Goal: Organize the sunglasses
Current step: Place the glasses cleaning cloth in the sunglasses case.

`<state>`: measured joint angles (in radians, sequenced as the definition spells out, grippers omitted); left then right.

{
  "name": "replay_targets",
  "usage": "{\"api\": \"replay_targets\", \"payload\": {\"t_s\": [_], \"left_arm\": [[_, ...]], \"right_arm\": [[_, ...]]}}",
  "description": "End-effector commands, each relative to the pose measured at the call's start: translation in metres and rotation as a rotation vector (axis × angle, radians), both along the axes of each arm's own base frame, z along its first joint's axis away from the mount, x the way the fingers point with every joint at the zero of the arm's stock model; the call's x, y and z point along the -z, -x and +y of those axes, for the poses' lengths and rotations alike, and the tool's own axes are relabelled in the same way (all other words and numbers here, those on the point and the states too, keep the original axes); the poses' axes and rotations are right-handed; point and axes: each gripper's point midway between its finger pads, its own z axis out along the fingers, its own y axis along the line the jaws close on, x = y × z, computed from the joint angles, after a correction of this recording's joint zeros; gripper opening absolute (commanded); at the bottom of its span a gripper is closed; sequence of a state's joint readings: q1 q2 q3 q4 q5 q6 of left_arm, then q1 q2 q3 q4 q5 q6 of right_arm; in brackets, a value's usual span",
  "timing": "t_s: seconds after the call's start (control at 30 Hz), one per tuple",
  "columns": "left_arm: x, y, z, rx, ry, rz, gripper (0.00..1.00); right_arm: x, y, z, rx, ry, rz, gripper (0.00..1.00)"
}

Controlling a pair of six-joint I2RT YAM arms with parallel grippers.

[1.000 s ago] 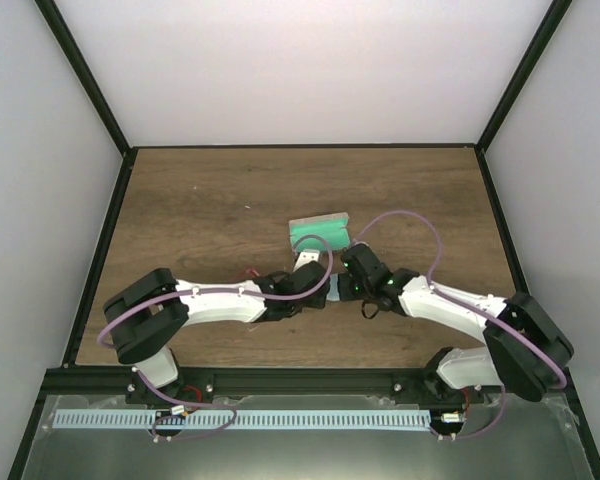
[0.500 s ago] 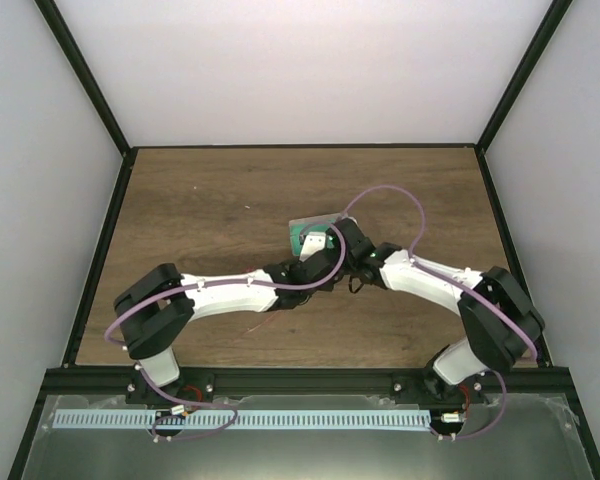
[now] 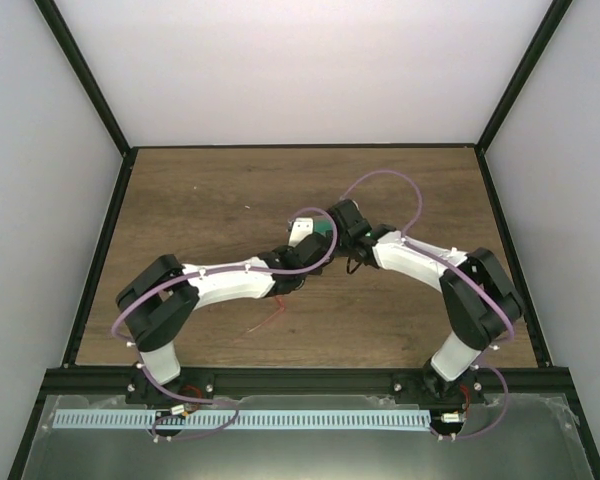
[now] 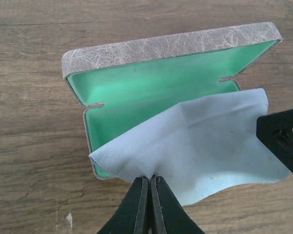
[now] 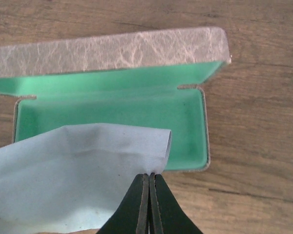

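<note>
Wood of the table (image 3: 180, 205) lies open at your left and far side. The sunglasses (image 3: 268, 320), just a thin red wire line from above, lie on the table on the near side of your left arm (image 3: 225, 285). Your left claw (image 4: 149, 181) is clenched on the pale blue cloth (image 4: 200, 141) over the open grey case (image 4: 136, 48). Your right claw (image 5: 149, 178) pinches the cloth's other corner.

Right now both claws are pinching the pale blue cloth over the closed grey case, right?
Not quite: the grey case is open, with its lid raised and the green lining showing, as the left wrist view shows. The rest holds: the left claw and right claw each pinch an edge of the pale blue cloth over it.
</note>
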<state>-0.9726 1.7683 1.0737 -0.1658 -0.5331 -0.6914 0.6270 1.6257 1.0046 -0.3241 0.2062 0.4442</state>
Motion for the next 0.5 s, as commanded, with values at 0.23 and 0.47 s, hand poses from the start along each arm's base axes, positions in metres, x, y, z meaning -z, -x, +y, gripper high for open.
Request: {"api": "replay_targets", "payload": {"t_s": [0.23, 0.47], "left_arm": [[0.011, -0.030, -0.011, 0.002, 0.003, -0.004, 0.04], [0.005, -0.044, -0.010, -0.007, -0.014, -0.023, 0.04]], "right_arm": [[-0.004, -0.036, 0.003, 0.029, 0.007, -0.013, 0.01], [0.004, -0.045, 0.002, 0.035, 0.012, -0.003, 0.01]]}}
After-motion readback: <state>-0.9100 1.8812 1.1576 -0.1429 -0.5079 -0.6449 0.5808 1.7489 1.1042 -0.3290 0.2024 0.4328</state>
